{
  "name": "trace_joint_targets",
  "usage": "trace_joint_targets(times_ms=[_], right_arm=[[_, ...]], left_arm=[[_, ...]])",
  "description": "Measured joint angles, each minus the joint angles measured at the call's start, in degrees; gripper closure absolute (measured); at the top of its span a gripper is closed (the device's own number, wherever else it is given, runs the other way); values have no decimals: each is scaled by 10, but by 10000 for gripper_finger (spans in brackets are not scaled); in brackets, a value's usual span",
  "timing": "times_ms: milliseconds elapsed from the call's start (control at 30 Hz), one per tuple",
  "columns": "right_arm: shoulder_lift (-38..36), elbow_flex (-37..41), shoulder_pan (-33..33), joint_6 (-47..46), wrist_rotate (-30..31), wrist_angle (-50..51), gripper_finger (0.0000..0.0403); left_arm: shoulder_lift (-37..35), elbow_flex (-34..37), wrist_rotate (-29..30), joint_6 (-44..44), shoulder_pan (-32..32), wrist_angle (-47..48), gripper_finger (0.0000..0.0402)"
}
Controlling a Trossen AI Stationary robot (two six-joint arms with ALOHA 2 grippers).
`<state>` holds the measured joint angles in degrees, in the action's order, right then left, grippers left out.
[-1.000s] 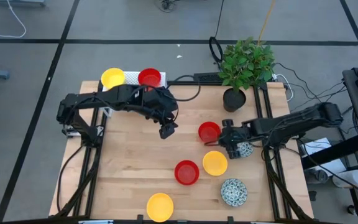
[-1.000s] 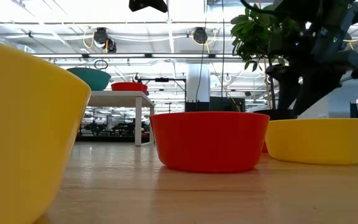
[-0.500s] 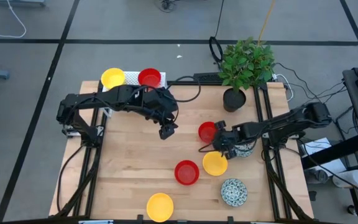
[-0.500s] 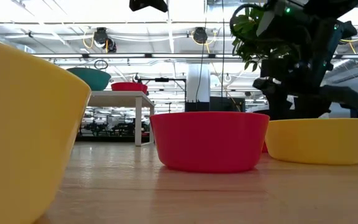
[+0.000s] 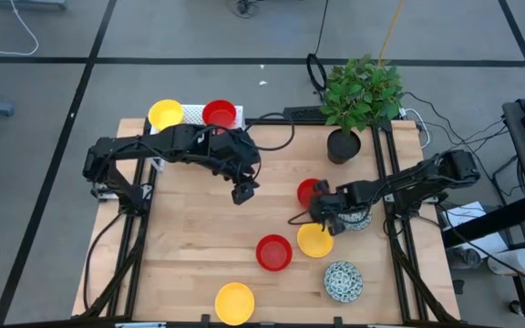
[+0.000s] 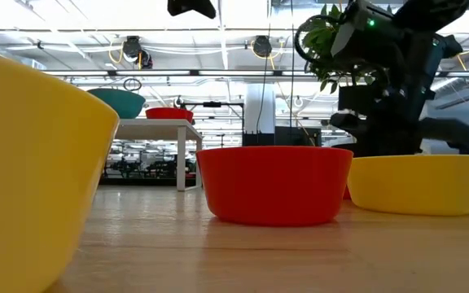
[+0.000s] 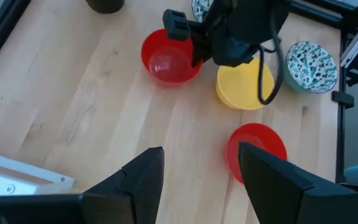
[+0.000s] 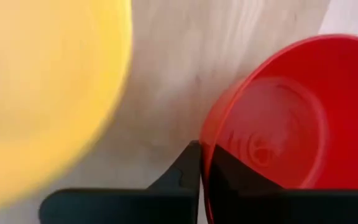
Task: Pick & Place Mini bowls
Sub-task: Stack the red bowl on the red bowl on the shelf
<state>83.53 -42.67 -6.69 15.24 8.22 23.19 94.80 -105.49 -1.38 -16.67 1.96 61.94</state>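
High view: the right gripper [image 5: 322, 211] sits low over the table [image 5: 190, 246] at the rim of a red mini bowl [image 5: 307, 191], just beside a yellow mini bowl [image 5: 314, 240] – the left gripper [image 5: 241, 192] hangs over bare wood, well apart. Left wrist view: its fingers [image 7: 143, 180] stand spread, holding nothing. Right wrist view: the right fingers [image 8: 191, 171] are closed on the red bowl's rim [image 8: 205, 140], one outside and one inside the wall – the yellow bowl [image 8: 42, 87] lies just beside.

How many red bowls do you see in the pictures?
3: one at the table's far-left edge, one held by the right end effector, one front centre. Others may be hidden.
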Motion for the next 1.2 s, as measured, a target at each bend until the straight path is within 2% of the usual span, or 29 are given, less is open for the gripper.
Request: trace_joint_targets(times_ms=[200,500,667,900,1033,1200], right_arm=[[36,-66,32,-71,-52,-34,401],[170,-218,67,-102,-101,-43,402],[217,-256,82,-116,-112,-99,402],[252,-280,86,-120,-114,-128,399],[255,-280,86,-132,-114,-133,366],[250,-281,86,-133,-113,-138,296]], left_arm=[[0,0,0,0,6,18,192],[-5,0,0,-6,17,26,192],[-18,1,0,-15,18,31,192],[-39,0,0,-17,18,34,192],[-52,1,0,-21,18,45,192],[-54,0,0,-21,18,51,192]])
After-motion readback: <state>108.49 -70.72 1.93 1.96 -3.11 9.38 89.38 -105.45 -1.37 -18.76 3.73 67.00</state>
